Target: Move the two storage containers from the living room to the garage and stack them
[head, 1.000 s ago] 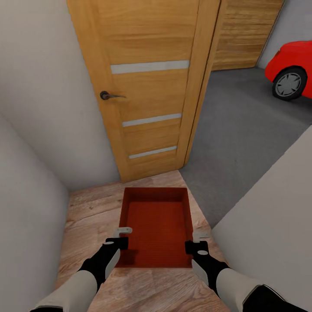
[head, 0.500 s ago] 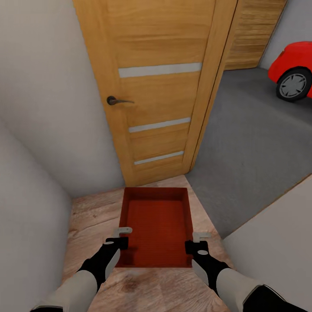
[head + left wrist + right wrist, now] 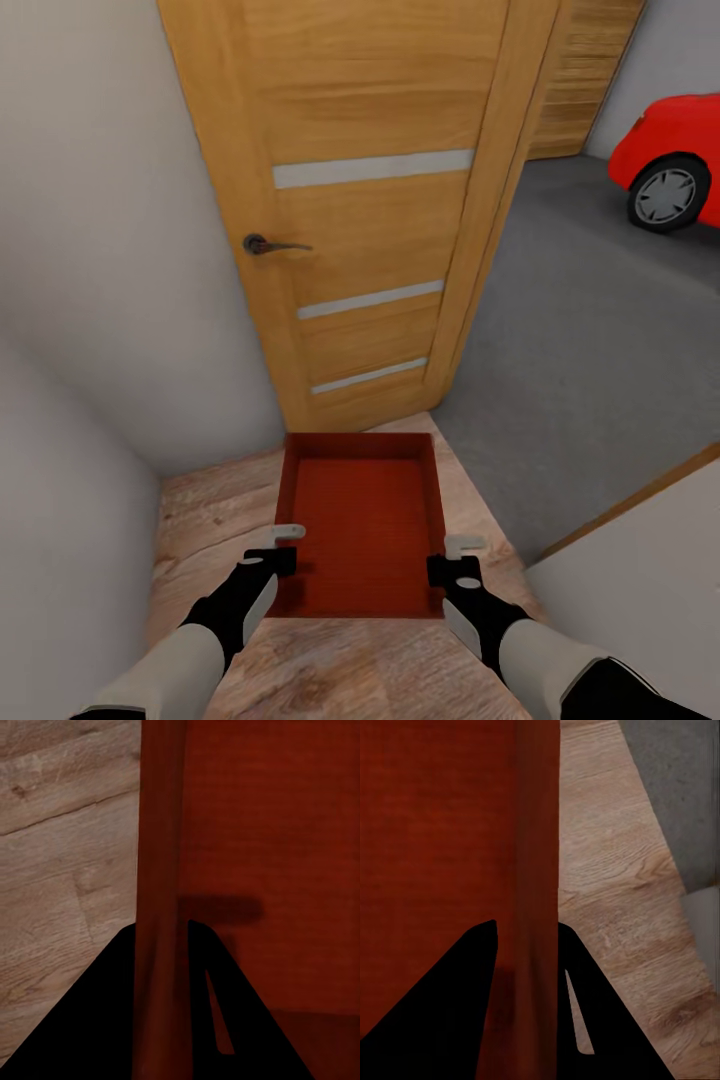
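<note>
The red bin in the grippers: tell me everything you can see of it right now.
The storage container is a red-orange rectangular bin, plastic-looking, with low straight walls and a flat, finely ribbed bottom, open-topped and empty. It sits level, long axis pointing ahead toward the wooden door, above the wood-plank floor. The left gripper clamps its left wall and the right gripper its right wall, each wall running between the fingers in the wrist views.

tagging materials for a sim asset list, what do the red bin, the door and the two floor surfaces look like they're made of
The storage container looks like matte red-orange plastic: thin straight walls, uniform colour, faint fine texture on its bottom. The door looks like varnished wood, with visible grain, pale inset strips and a dark metal-looking handle. The near floor shows knotted wood planks; the garage floor is flat speckled grey, probably concrete.
</note>
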Robot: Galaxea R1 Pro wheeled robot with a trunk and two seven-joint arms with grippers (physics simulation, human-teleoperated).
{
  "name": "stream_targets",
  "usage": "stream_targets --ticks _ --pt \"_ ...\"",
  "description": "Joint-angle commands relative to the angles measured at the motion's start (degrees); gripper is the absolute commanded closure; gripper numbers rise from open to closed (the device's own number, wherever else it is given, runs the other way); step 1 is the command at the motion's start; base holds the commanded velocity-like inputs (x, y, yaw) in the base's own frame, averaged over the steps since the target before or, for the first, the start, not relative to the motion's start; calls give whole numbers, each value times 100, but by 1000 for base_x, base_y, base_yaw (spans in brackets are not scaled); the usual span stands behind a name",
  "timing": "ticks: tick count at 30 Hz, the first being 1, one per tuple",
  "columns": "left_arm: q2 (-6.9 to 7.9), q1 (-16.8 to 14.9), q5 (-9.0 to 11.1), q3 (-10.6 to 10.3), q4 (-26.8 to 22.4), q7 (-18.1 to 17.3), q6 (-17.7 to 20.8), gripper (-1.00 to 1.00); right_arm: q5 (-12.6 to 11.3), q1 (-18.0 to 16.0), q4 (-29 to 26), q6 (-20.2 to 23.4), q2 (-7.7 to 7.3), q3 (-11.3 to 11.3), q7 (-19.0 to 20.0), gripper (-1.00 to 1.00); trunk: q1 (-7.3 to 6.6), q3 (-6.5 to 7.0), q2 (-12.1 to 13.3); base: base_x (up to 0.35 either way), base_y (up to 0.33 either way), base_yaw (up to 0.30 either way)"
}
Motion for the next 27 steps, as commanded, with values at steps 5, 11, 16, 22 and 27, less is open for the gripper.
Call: stream_targets --ticks 5,11,16,22,27 --pt "41 -4 6 70 -362 33 36 100 -63 -1 234 -10 -3 131 0 100 1 -6 -5 8 3 -243" --pt "41 -4 5 73 -362 35 36 100 -63 -1 234 -10 -3 131 0 100 1 -6 -5 0 0 -245" --pt "41 -4 5 73 -362 42 35 100 -63 -1 234 -10 -3 132 0 100 1 -6 -5 0 0 -245" --pt "41 -4 5 70 -362 49 35 100 -63 -1 234 -10 -3 132 0 100 1 -6 -5 0 0 -245" --pt "41 -4 5 72 -362 51 37 100 -63 -1 234 -10 -3 132 0 100 1 -6 -5 0 0 -245"
